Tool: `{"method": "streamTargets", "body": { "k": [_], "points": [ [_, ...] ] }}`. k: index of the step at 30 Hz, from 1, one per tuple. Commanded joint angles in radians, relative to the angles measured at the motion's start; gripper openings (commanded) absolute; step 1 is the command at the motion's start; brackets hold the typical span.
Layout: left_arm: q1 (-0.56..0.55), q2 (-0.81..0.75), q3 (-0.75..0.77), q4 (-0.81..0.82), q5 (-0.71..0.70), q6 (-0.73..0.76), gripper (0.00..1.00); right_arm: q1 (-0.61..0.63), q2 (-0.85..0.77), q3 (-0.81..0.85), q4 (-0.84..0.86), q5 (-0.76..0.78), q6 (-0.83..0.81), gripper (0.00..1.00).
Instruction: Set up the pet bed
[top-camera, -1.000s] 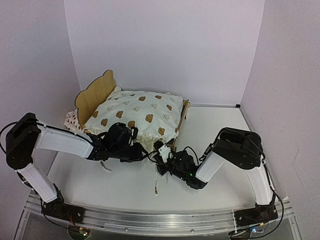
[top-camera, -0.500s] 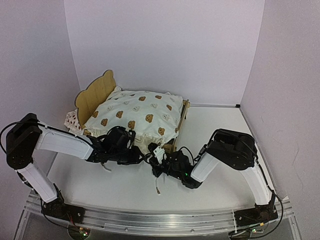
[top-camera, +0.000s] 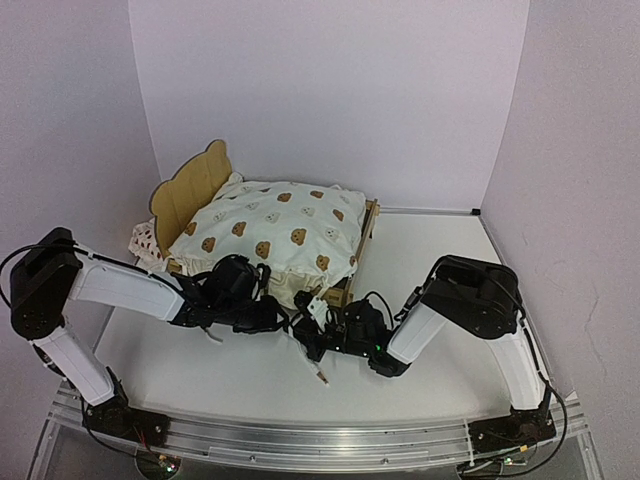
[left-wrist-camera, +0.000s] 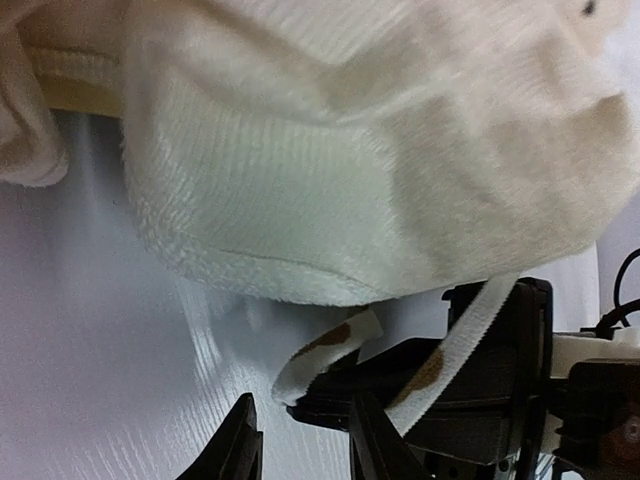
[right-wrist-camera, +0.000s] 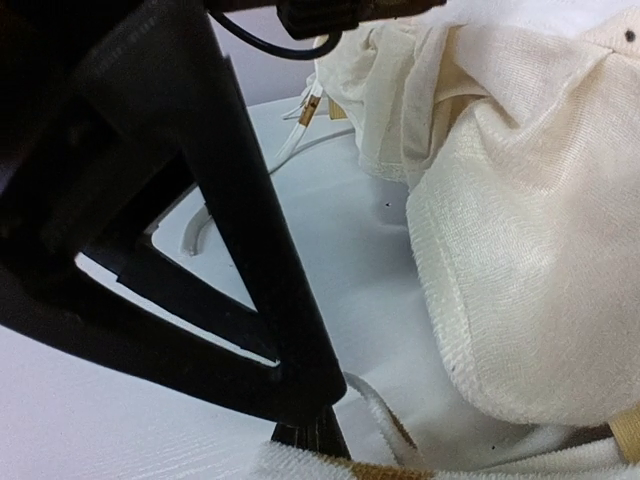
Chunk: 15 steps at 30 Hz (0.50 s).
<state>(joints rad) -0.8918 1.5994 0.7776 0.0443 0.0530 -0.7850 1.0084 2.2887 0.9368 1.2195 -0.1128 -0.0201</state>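
Observation:
The pet bed (top-camera: 188, 190) stands at the back left, its bear-ear plywood headboard upright. A cream bear-print cushion (top-camera: 270, 232) covers it and bulges over the near end (left-wrist-camera: 330, 170). My right gripper (top-camera: 303, 338) lies low on the table just in front of that end. It is shut on a cream cushion tie (right-wrist-camera: 300, 468), whose loose end (top-camera: 320, 376) trails toward me. My left gripper (top-camera: 278, 316) is close beside it on the left and open. In the left wrist view nothing sits between its fingers (left-wrist-camera: 368, 440), and a short tie end (left-wrist-camera: 325, 350) curls just beyond them.
A white lacy piece (top-camera: 145, 240) pokes out behind the bed's left side. Another tie (top-camera: 210, 334) lies on the table under the left arm. White walls close in at the back and on both sides. A metal rail (top-camera: 320, 440) runs along the near edge.
The right gripper has slid left with the tie until it is almost against the left gripper. The tie's loose end has swung to the right. The left fingers have parted slightly.

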Motion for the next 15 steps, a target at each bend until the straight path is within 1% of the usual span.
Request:
{"method": "streamTargets", "body": {
  "k": [1,7,15],
  "points": [
    [0.016,0.057,0.034,0.036,0.059,0.013,0.31,0.004,-0.033,-0.011,0.028,-0.049,0.012,0.00],
    [0.034,0.091,0.041,0.052,0.076,0.016,0.30,0.003,-0.037,-0.013,0.028,-0.047,0.012,0.00],
    [0.046,0.138,0.035,0.129,0.146,0.037,0.29,0.003,-0.035,-0.009,0.029,-0.051,0.012,0.00]
  ]
}}
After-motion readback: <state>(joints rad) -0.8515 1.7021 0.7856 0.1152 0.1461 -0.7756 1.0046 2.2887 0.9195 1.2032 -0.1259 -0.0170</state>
